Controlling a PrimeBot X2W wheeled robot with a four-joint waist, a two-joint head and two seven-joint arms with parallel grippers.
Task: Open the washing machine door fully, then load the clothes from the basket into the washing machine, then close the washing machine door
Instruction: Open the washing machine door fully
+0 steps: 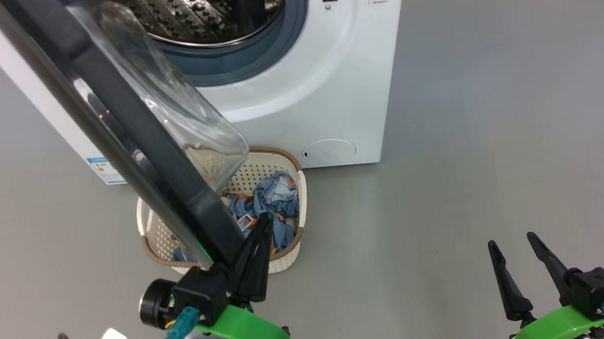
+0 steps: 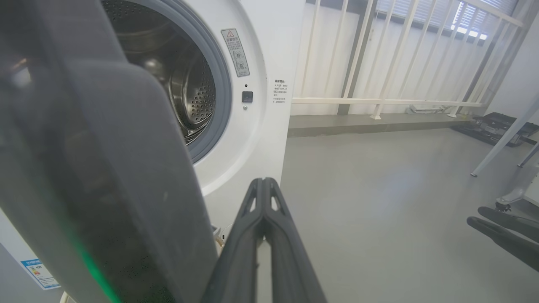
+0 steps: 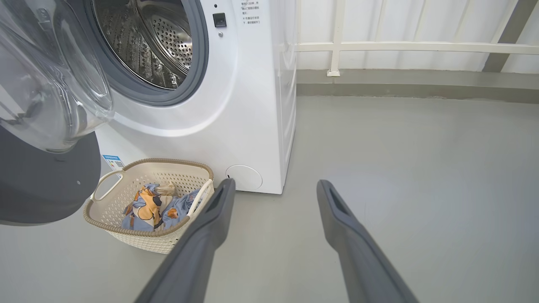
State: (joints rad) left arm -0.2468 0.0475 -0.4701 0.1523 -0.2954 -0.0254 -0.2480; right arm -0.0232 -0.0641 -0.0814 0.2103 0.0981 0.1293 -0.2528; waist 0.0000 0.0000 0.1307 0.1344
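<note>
- The washer (image 1: 306, 83) stands on the grey floor (image 1: 492, 122). Its steel drum (image 1: 203, 10) shows inside the grey-blue gasket (image 1: 290, 25).
- The door (image 1: 133, 150) stands open at an angle to the washer front, with its free edge toward the robot. Its glass bowl (image 1: 184, 114) faces the drum and, in the head view, covers the left part of the basket.
- The basket (image 1: 302, 191) stands on the floor just before the washer, near the round white cap (image 1: 328, 152).
- The clothes (image 1: 277, 198) lie inside the basket as a crumpled blue bundle with orange patches.
- The left gripper (image 1: 265, 216) has its jaws closed, the fingers pressed together with nothing between them. It is at the lower edge of the door, on the glass bowl's side, and its fingers point over the basket. Whether it touches the door, I cannot tell.
- The right gripper (image 1: 511, 240) has its jaws wide open and empty. It is low on the right over bare floor, well apart from the washer and the basket.
</note>
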